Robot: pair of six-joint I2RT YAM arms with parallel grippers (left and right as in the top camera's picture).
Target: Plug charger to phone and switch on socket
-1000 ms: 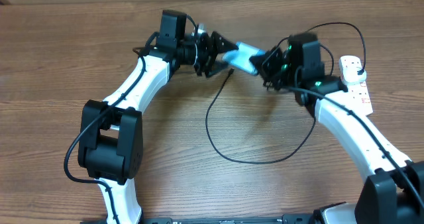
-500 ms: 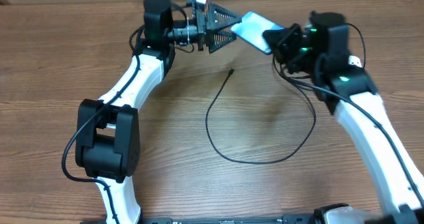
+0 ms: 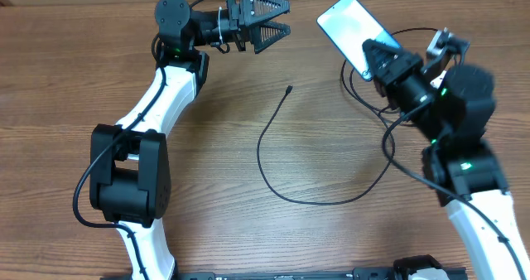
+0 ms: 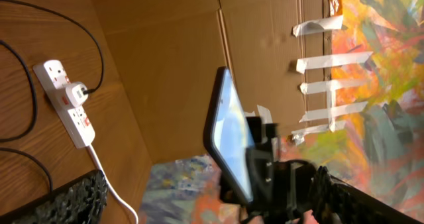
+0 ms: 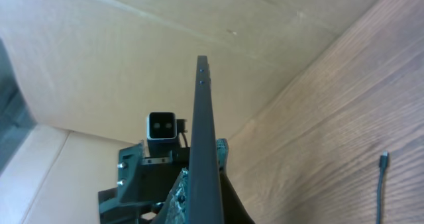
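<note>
Bright, even light with faint soft shadows, little blur.

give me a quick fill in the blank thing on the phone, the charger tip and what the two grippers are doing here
1. The connector tip of the charger lies bare on the ___, not plugged into the phone.
2. The right gripper is shut on the ___.
3. The left gripper is ___ and holds nothing.

Missing words: table; phone; open
</note>
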